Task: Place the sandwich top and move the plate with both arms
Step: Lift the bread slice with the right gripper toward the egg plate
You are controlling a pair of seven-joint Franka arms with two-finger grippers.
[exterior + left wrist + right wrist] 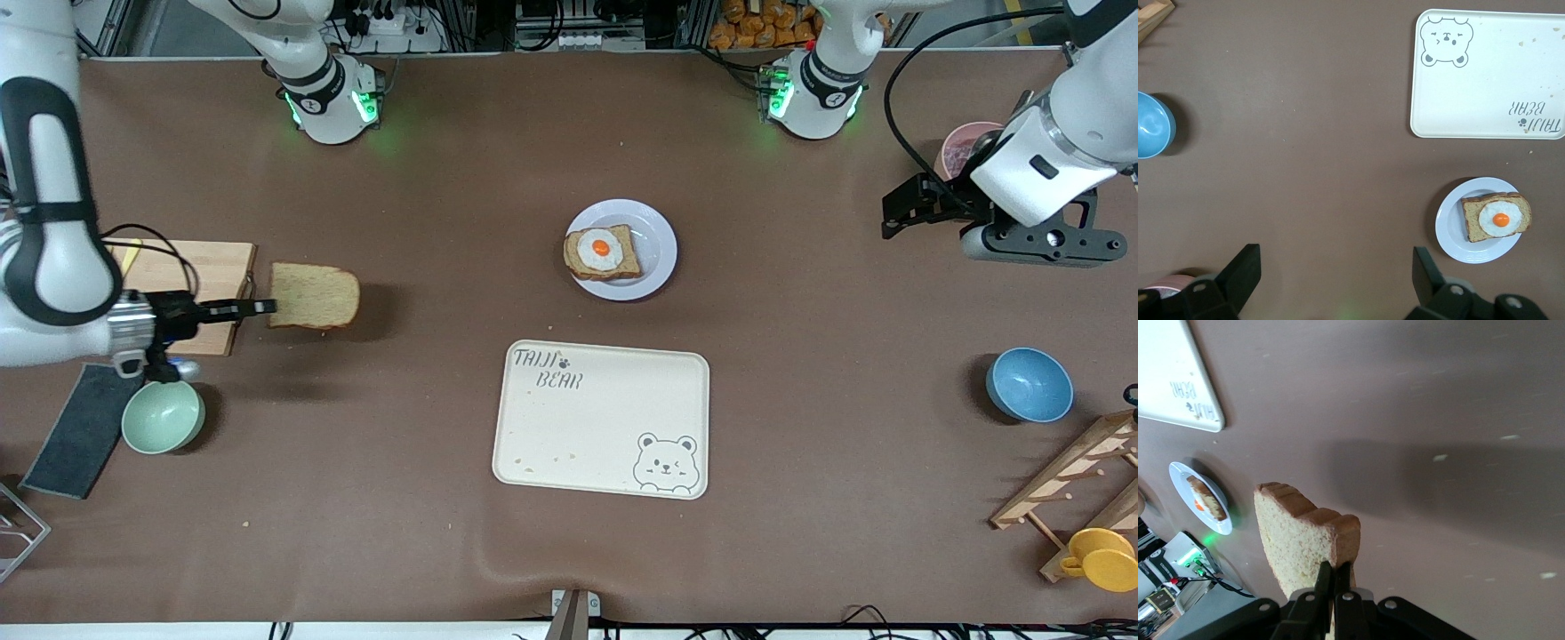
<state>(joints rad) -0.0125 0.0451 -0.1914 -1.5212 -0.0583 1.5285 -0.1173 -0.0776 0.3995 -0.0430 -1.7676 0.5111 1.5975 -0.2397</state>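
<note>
The sandwich top (316,296), a plain brown bread slice, hangs above the table beside the cutting board (213,276) at the right arm's end. My right gripper (262,308) is shut on its crust edge. The right wrist view shows both fingers pinching the slice (1298,533) at the gripper (1336,570). The pale plate (658,249) sits mid-table with a slice bearing a fried egg (603,252) on it. My left gripper (889,218) waits open and empty over the table near the pink bowl (960,147); its fingers (1245,270) stand wide apart, with the plate (1451,227) off to one side.
A cream bear-print tray (605,418) lies nearer the front camera than the plate. A green bowl (163,416) and a dark pad (80,431) sit at the right arm's end. A blue bowl (1029,384), wooden rack (1076,480) and yellow cup (1102,558) are at the left arm's end.
</note>
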